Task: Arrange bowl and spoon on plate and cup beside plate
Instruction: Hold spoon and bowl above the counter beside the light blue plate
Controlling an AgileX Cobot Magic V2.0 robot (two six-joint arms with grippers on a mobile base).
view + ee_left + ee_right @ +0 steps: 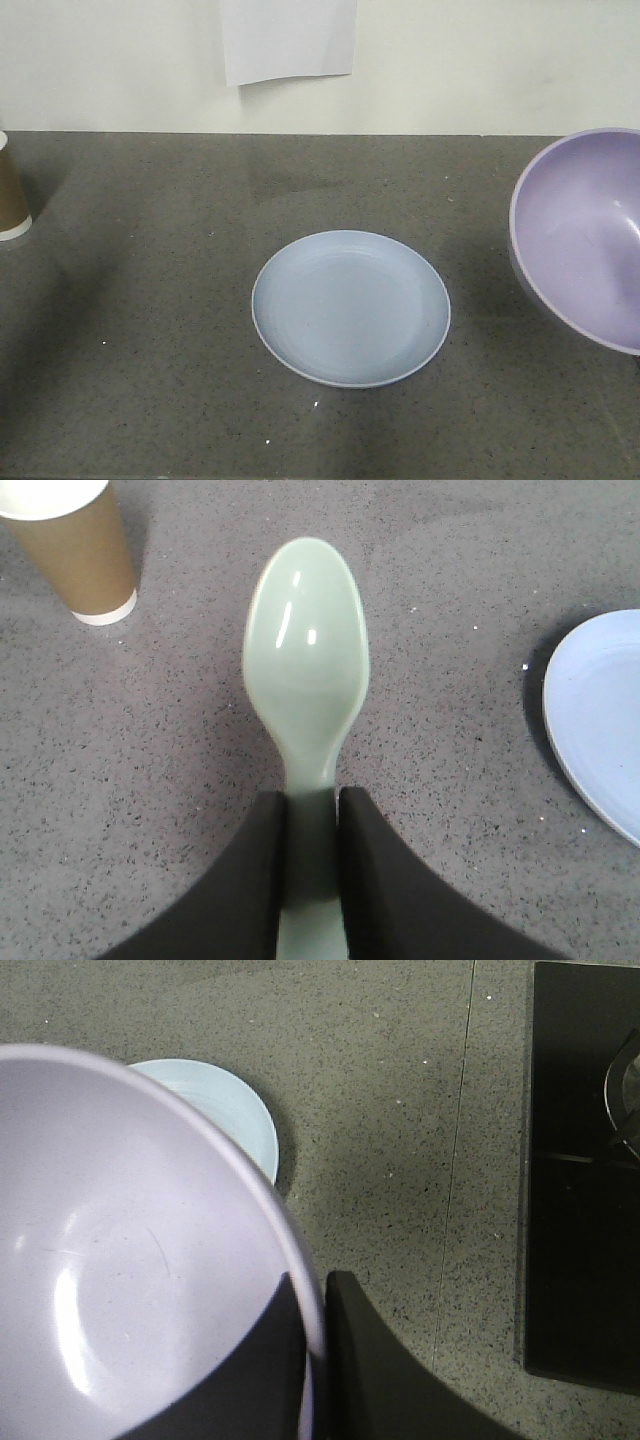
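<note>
Left claw (312, 802): we see it narrowed to the width of the handle, both black fingers (262, 880) pressed against the handle of the spoon (305, 660), gripping it. The spoon head points away from the claw, hollow side up. It is clear of the table (150, 350). Right claw (313, 1295): pinched on the rim of the bowl (585, 235), one finger inside the wall and one outside, with only the wall's thickness between them. In the front view the bowl sits at the right edge of the frame, tilted so its inside faces us and partly cropped. Count: two claws, one spoon, one bowl, one plate (350, 307), one cup (10, 195). Spoon: pale mint green, glossy, with small light glints on the head. Bowl: lavender, smooth, with faint scuffs inside. Plate: pale blue, shallow, raised rim, flat on the middle of the table. Cup: brown paper with a white base band, upright at the far left edge of the table, well apart from the plate. In the left wrist view the spoon appears between cup and plate, touching neither. In the right wrist view the bowl hides part of the plate, and a black panel (585, 1180) is set into the table to the right. A sheet of paper (288, 40) hangs on the wall behind.
</note>
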